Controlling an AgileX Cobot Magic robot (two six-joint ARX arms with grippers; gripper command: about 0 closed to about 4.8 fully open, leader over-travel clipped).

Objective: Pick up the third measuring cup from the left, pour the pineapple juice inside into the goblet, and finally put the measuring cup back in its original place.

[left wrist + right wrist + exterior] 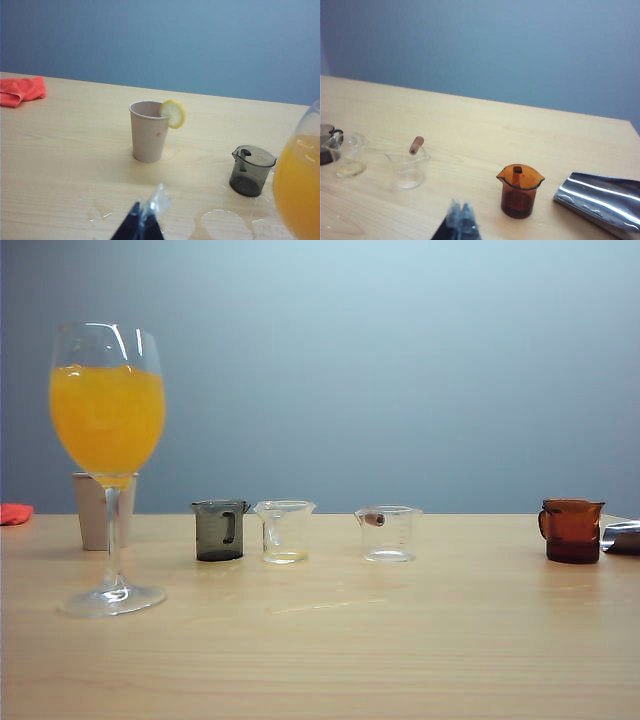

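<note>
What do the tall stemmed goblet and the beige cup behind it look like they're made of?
Tall stemmed goblet: seemingly clear glass, glossy, with bright highlights on rim and foot and orange drink showing through. Beige cup: probably matte paper, opaque, no shine, rolled rim, lemon slice on its edge.

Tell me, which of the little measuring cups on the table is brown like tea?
The amber-brown glass measuring cup, standing alone farthest right beside the shiny silver scoop. The other three are smoky grey or clear.

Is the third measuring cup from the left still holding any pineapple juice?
No, the third measuring cup looks clear and empty in the exterior view.
</note>
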